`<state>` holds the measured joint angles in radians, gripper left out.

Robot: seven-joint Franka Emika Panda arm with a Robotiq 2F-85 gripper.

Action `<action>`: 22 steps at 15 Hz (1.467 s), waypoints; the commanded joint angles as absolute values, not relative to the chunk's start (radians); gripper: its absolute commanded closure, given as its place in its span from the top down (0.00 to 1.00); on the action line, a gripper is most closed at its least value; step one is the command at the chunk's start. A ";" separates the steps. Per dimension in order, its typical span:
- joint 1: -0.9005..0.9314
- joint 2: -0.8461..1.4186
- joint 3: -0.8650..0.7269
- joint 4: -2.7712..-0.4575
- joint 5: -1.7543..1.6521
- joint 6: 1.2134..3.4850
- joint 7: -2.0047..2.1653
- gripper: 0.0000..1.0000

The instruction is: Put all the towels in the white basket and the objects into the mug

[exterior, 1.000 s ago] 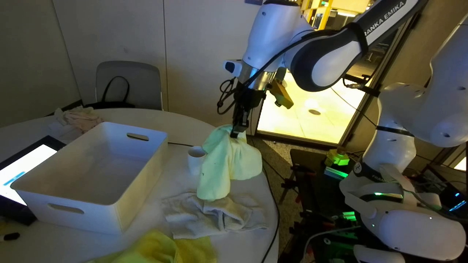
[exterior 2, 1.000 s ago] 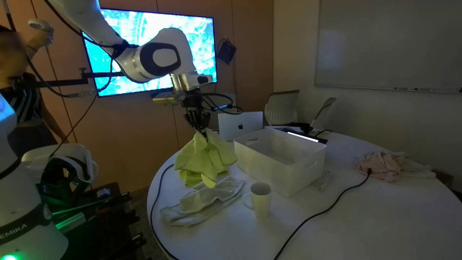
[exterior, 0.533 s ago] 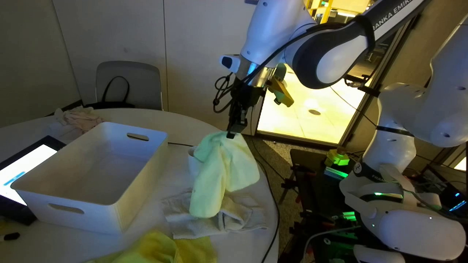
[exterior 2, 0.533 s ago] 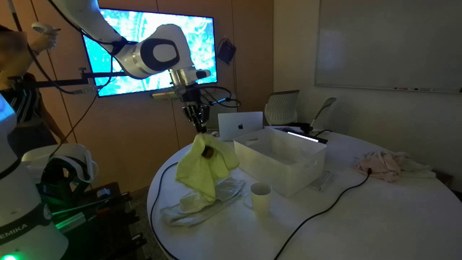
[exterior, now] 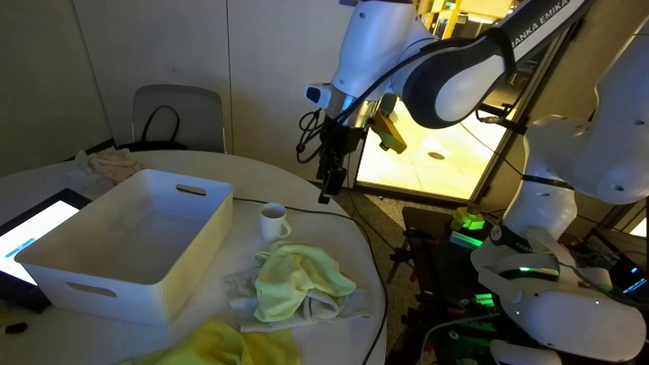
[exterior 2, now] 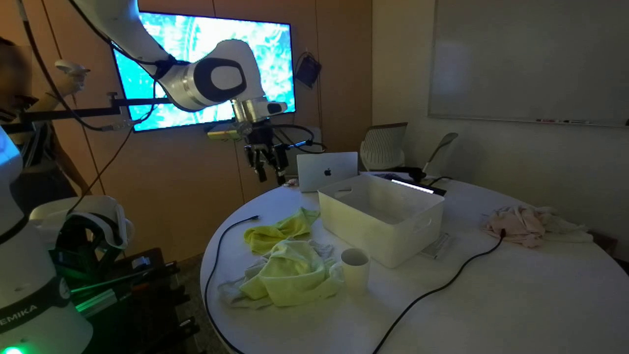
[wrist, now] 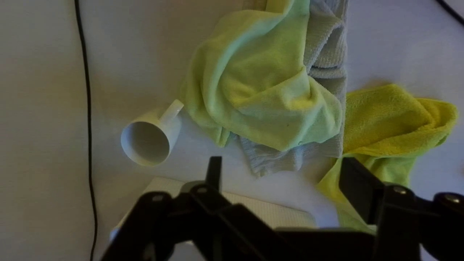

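Nearest me, in an exterior view, a bright yellow cloth towel (exterior: 228, 345) lies bunched on the round white table (exterior: 91, 340), part of it out of sight. Just past it and to the right, a ribbed off-white cloth towel (exterior: 350, 306) is spread in loose folds, with a pale green cloth towel (exterior: 299, 284) crumpled on top, hiding its middle. Left of that pair stands the large white rectangular plastic basket (exterior: 129, 302), its walls tall and straight; all three towels lie outside it. Just beside the basket, on its left, is a dark tablet (exterior: 40, 230) with a lit screen.

Just beyond the pale green towel, and to the basket's right, the small white mug (exterior: 271, 228) stands upright, its handle turned to the right. Well above the table, clear of towels and mug, the black two-fingered gripper (exterior 2: 271, 178) points down from the white robot arm (exterior: 367, 56), its jaws wide apart. Beyond the basket, at the far left, lies a heap of pink and white cloth (exterior: 112, 165). Past the table's far edge is a grey chair (exterior: 200, 116), a black bag (exterior: 154, 146) before its backrest.
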<state>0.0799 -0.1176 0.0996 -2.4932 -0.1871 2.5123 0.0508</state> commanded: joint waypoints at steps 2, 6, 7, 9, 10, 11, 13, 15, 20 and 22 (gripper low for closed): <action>0.089 0.014 0.122 -2.486 -0.212 2.585 0.144 1.00; 0.120 0.172 0.120 -2.476 -0.208 2.699 0.213 1.00; 0.132 0.207 0.114 -2.473 -0.208 2.732 0.229 1.00; 0.155 0.273 0.102 -2.462 -0.198 2.784 0.236 1.00; 0.165 0.303 0.095 -2.457 -0.195 2.810 0.239 1.00; 0.175 0.331 0.086 -2.451 -0.193 2.837 0.238 1.00; 0.181 0.382 0.076 -2.437 -0.171 2.881 0.218 1.00; 0.173 0.427 0.076 -2.418 -0.139 2.911 0.195 1.00; 0.133 0.514 0.090 -2.355 -0.066 2.928 0.136 1.00; 0.128 0.545 0.082 -2.326 -0.052 2.927 0.121 1.00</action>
<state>0.1431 0.4936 0.0816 -2.3793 -0.0861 2.9106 0.1653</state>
